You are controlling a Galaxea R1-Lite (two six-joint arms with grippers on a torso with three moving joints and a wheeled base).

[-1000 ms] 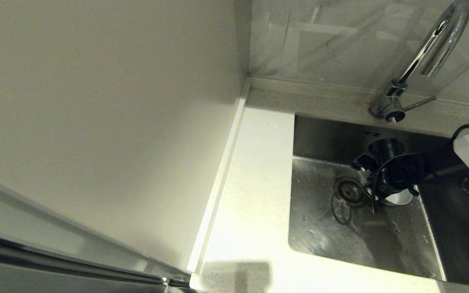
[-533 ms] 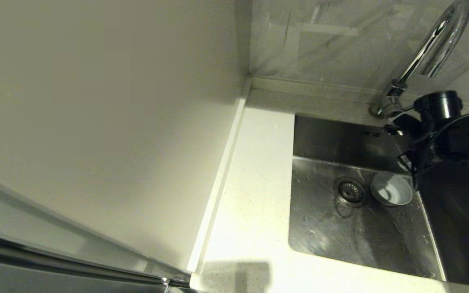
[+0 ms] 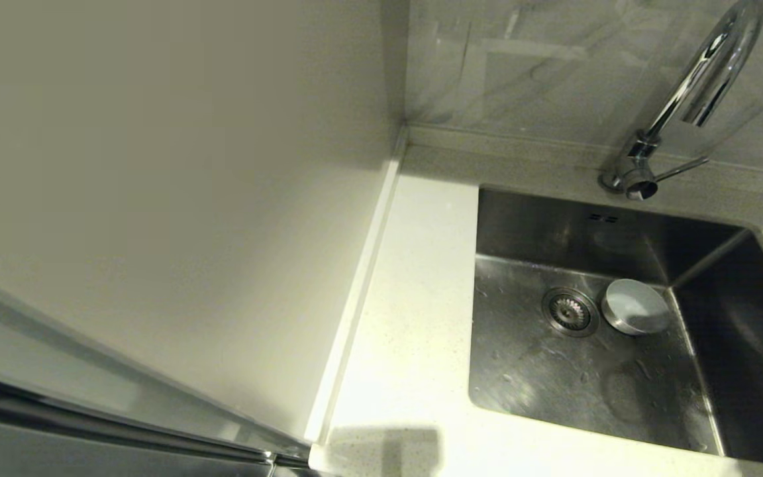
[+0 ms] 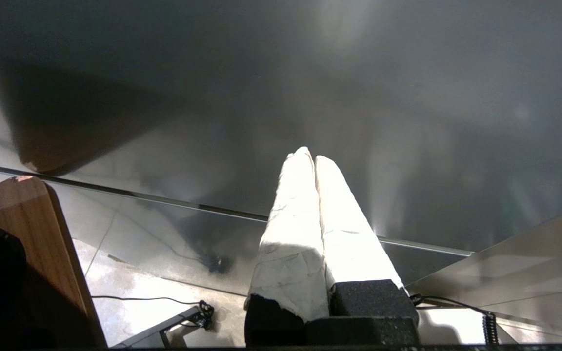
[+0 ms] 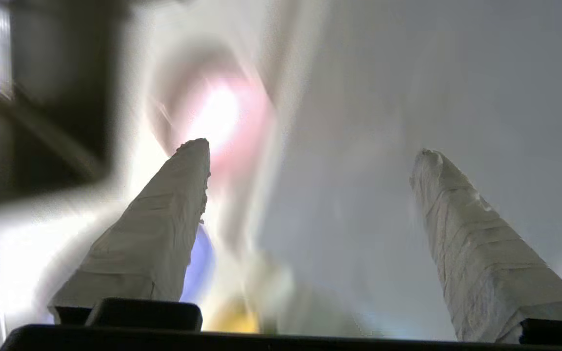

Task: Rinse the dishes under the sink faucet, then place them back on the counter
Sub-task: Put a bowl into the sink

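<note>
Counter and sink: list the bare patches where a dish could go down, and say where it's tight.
The counter strip between the raised edge and the sink is bare. The sink's near floor is bare too. It is tight at the far right corner, where the bowl sits beside the drain, below the faucet.

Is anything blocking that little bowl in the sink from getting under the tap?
Nothing visible does. The bowl sits on the sink floor beside the drain strainer, and the space up to the faucet spout is free. No arm shows in the head view.
</note>
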